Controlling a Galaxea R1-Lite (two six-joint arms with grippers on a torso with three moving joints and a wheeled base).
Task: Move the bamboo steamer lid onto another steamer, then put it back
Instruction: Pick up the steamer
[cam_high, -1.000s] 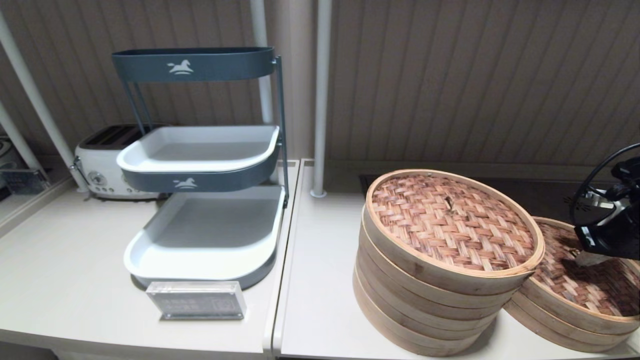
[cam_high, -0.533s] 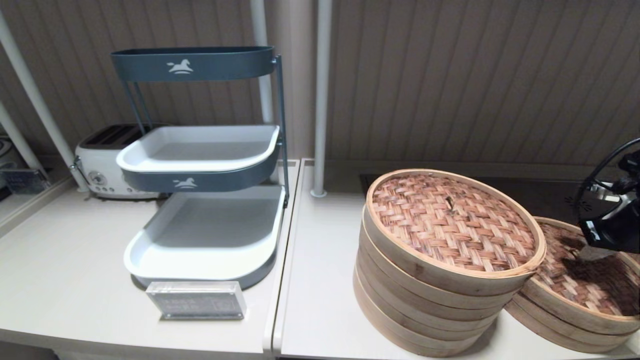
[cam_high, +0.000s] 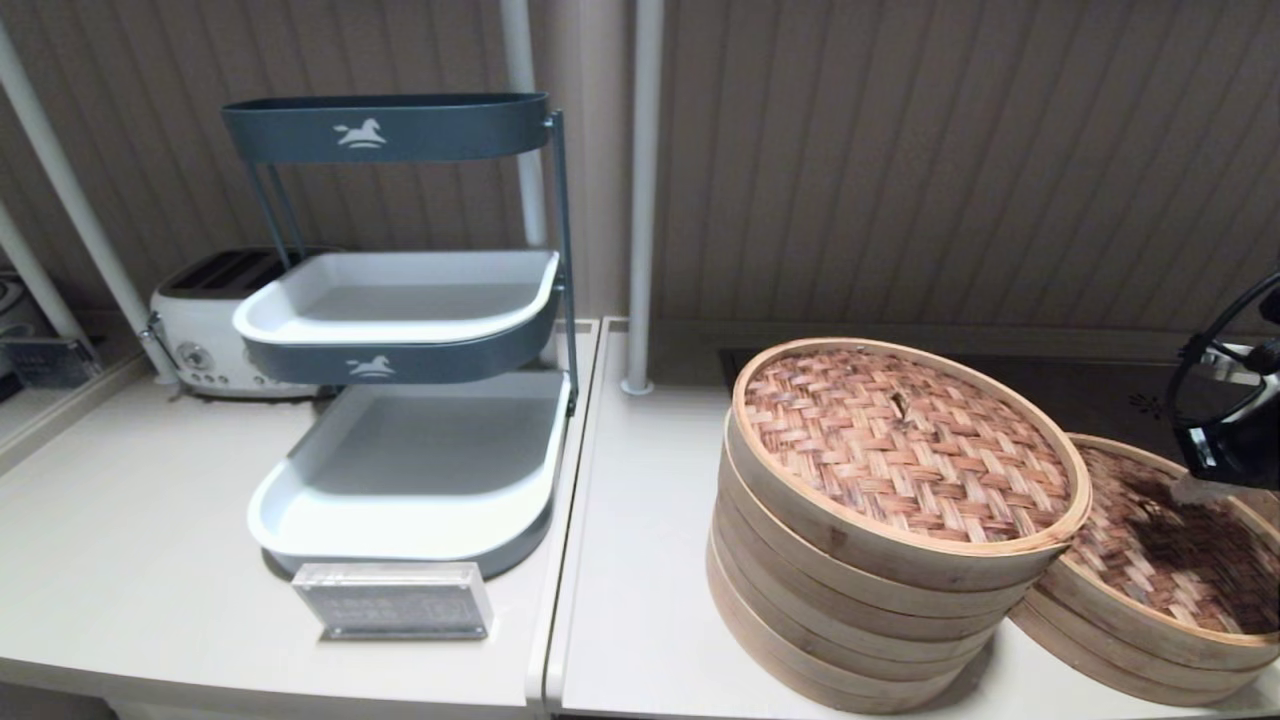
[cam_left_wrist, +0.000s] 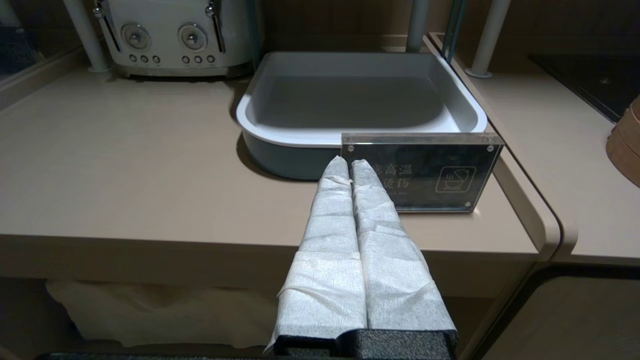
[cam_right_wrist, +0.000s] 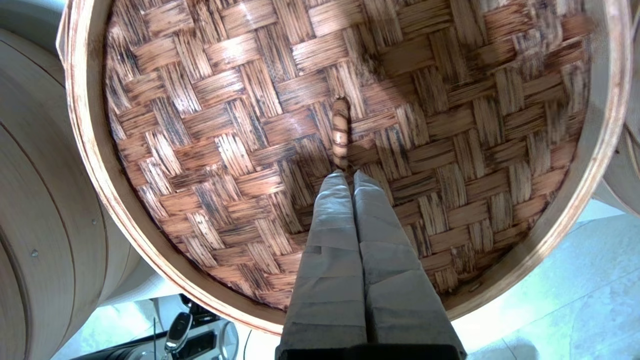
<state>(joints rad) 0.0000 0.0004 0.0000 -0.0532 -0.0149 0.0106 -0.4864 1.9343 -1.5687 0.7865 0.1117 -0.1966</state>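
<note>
right tool (cam_right_wrist: 348, 175): padded fingers (cam_right_wrist: 330, 235) pressed together, nothing between them, hanging over the lid (cam_right_wrist: 350, 125) with tips just short of the small centre loop (cam_right_wrist: 340, 132). in the head view this tool (cam_high: 1195, 488) sits at 3 o'clock, over the low steamer (cam_high: 1130, 640) the lid rests on.

risks, as i judge them:
- the loop is thin and lies nearly flat; closed tips could skate over it, and a pinch may catch only weave.
- the lid is wide and shallow; lifted by its centre alone it could tip or swing and clip the tall stack (cam_high: 860, 620) just beside it at 9 o'clock.
- that stack already wears a twin lid (cam_high: 905, 445), so a second one set on top may sit badly or slide.

materials: reddish-brown herringbone strips, glossy, dark-flecked; pale smooth bamboo band round the rim; stack of plain pale rings.

left tool (cam_left_wrist: 350, 172): fingers closed and empty, wrapped in white cloth, parked off the counter (cam_left_wrist: 125, 165) edge near a clear sign (cam_left_wrist: 420, 172), grey tray (cam_left_wrist: 360, 95) and toaster (cam_left_wrist: 170, 35) beyond.
</note>
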